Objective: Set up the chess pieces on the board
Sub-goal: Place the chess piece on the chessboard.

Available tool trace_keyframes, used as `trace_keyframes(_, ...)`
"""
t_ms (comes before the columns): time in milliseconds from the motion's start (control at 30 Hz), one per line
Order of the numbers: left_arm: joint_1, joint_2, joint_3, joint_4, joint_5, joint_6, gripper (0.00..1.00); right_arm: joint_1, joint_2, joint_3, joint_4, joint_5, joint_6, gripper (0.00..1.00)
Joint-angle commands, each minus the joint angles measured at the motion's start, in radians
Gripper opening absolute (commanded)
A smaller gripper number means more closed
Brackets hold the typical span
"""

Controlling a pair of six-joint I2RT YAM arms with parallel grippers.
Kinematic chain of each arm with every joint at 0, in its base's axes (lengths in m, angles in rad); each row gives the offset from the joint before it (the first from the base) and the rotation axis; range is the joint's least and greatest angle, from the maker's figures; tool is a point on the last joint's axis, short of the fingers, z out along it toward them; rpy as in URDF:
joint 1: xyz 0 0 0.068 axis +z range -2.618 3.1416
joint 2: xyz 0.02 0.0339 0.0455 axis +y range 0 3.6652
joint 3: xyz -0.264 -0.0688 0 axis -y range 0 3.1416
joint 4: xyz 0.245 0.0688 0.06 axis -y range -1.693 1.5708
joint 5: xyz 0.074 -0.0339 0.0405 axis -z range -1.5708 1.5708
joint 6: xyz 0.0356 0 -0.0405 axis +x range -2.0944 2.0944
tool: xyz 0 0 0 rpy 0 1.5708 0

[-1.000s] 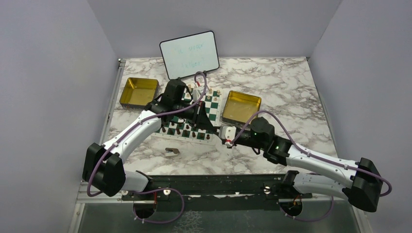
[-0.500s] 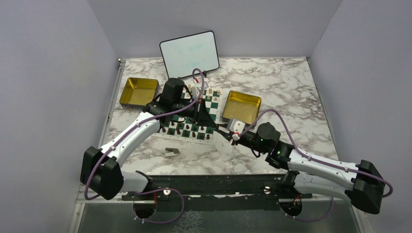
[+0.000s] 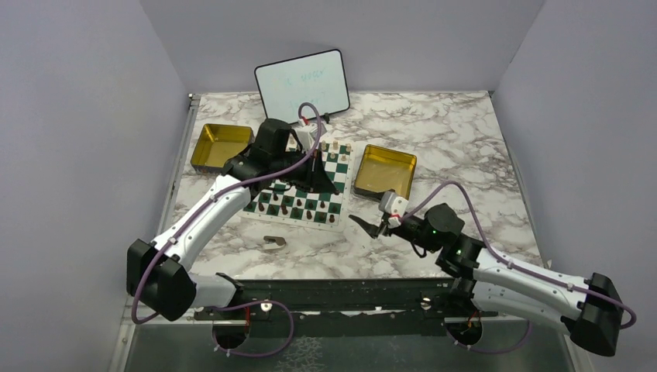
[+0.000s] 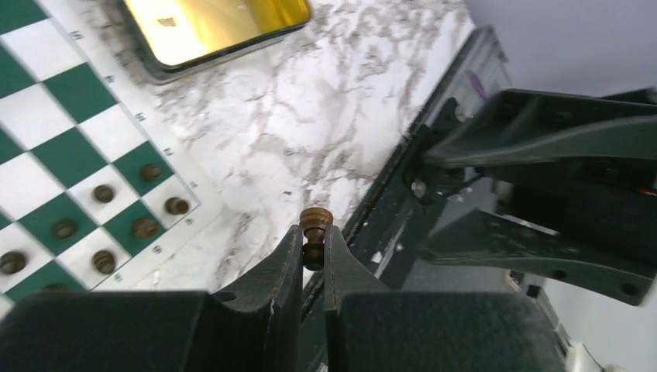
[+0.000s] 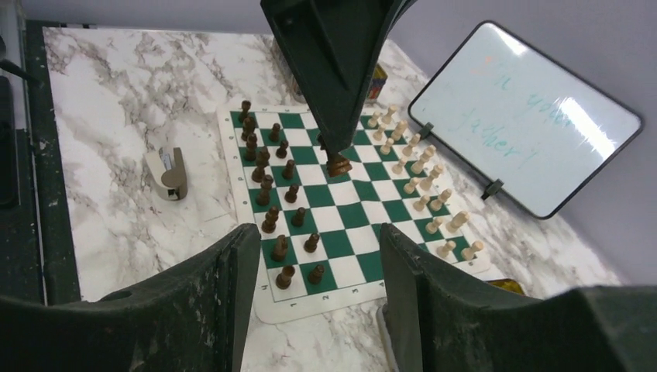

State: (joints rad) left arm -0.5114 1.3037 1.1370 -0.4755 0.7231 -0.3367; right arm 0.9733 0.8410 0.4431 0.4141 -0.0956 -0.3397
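Right gripper (image 3: 370,226) has backed off the board (image 5: 325,306) at its near corner, now open and empty, while our left gripper (image 4: 312,236) slid farther over the squares, clamped on one dark brown chess piece (image 4: 314,219) held high, probably to clear the rest. We count about fifteen dark pieces (image 5: 270,219) standing in the near rows, two rows of light pieces (image 5: 412,142) opposite, plus two gold tins (image 3: 221,146) (image 3: 385,170).

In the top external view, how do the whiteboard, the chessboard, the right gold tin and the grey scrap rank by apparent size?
1. chessboard and whiteboard: they look about alike; the chessboard is partly covered, so I do not rank them.
2. right gold tin
3. grey scrap
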Motion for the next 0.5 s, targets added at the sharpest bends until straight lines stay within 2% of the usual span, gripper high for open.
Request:
trace_keyframes(0,0.018,0.004,0.070,-0.147,-0.197,0.094,0.05,-0.002,-0.113,-0.007,-0.100,-0.016,0.014,0.67)
trace_keyframes(100,0.036,0.034,0.120,-0.233,-0.334,0.146,0.05,-0.002,-0.178,0.008,-0.180,0.018,0.071,0.75)
trace_keyframes(133,0.043,0.049,0.138,-0.261,-0.370,0.165,0.05,-0.002,-0.196,0.013,-0.207,0.029,0.092,0.91)
trace_keyframes(167,0.051,0.057,0.148,-0.280,-0.400,0.180,0.05,-0.002,-0.215,0.018,-0.236,0.038,0.111,0.99)
trace_keyframes(300,0.091,0.108,0.178,-0.335,-0.515,0.228,0.04,-0.002,-0.298,0.030,-0.339,0.059,0.156,1.00)
trace_keyframes(467,0.202,0.165,0.180,-0.349,-0.522,0.270,0.04,-0.002,-0.411,0.025,-0.412,0.090,0.227,1.00)
